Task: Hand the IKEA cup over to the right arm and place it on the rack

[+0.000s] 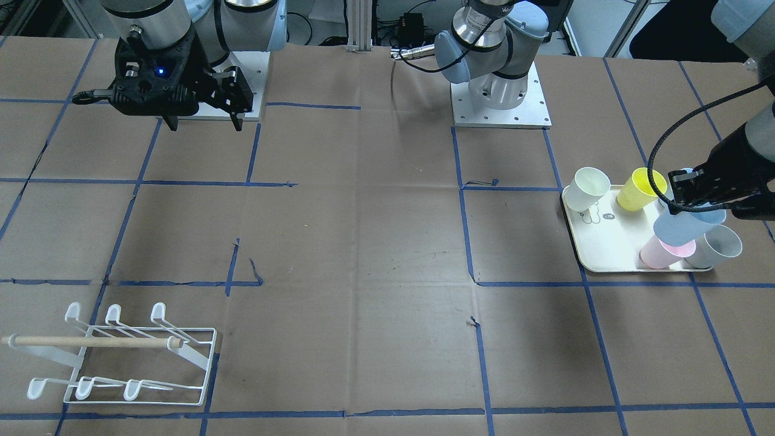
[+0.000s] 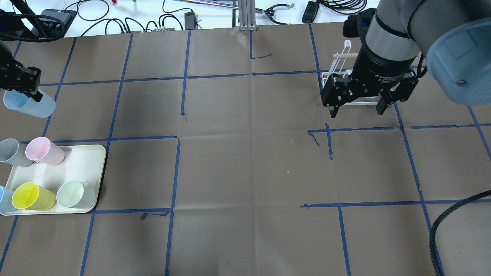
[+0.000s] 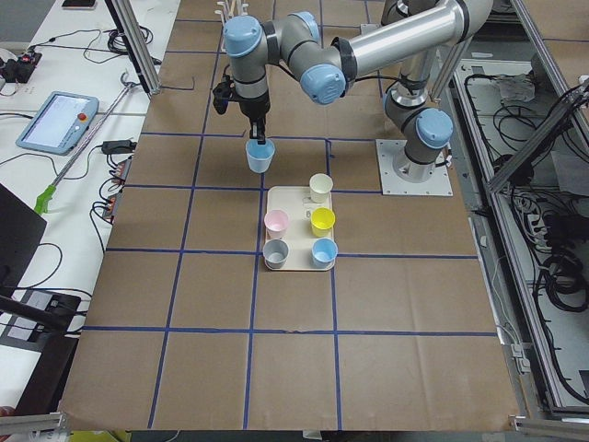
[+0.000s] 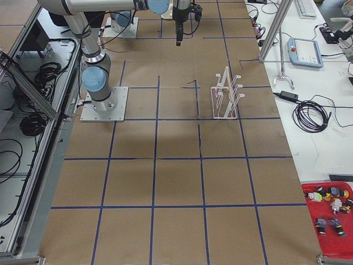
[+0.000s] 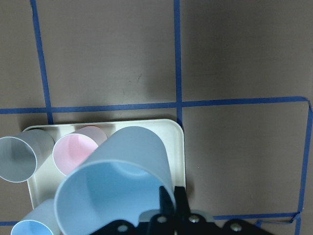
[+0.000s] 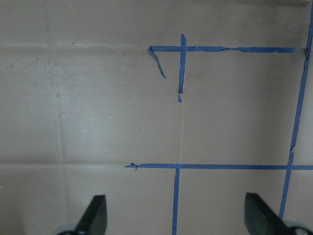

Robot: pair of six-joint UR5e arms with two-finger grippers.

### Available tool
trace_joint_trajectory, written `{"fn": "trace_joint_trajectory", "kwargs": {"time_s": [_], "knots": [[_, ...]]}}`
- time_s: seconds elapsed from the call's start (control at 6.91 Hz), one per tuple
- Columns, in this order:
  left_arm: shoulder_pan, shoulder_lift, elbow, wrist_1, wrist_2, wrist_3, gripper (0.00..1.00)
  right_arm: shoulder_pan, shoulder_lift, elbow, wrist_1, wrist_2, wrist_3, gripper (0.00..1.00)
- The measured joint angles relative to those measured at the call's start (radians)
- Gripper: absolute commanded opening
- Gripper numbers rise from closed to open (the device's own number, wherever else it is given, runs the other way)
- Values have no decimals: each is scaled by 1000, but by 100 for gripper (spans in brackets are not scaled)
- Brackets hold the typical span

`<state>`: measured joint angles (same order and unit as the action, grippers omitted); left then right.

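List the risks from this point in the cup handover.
1. The left gripper pinches the blue cup by one wall at the rim, and it hangs tilted; it may slip or swing on the carry.
2. The right gripper is open far from it, so the regrasp on a tilted cup may miss.
3. The thin prongs of the rack leave little margin.

The tabletop (image 1: 363, 242) is lit evenly from above, and only faint, diffuse shadows are cast; a broad one is seen beside the right arm (image 4: 92, 77). The white bench (image 2: 215, 17) beyond the brown paper is overexposed. The right wrist view is washed out, and the fingers (image 6: 95, 218) of the right tool (image 6: 173, 197) are rendered soft. The blue cup (image 5: 112, 196) is slightly blurred close to the left wrist lens, where the upper right corner is darkened.
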<state>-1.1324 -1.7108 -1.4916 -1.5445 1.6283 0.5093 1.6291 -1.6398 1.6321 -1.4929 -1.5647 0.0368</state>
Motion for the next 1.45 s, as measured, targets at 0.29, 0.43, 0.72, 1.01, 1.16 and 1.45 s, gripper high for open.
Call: {"fn": "trace_joint_trajectory", "kwargs": {"time_s": [0.29, 0.43, 0.72, 1.01, 1.16, 1.45], "knots": [[-42, 0, 18, -3, 17, -2, 0, 0, 0, 0, 0, 0, 0, 100], [-56, -2, 20, 0, 14, -5, 0, 0, 0, 0, 0, 0, 0, 100], [-77, -3, 21, 8, -40, -12, 0, 0, 0, 0, -5, 0, 0, 99], [-120, -1, 16, 26, -230, -14, 0, 0, 1, 0, -10, 1, 1, 99], [-134, 1, 3, 57, -357, -8, 0, -1, 1, -1, -10, 1, 1, 99], [-172, 10, -24, 120, -532, 27, 0, -2, 16, 16, -154, 33, 8, 99]]}}
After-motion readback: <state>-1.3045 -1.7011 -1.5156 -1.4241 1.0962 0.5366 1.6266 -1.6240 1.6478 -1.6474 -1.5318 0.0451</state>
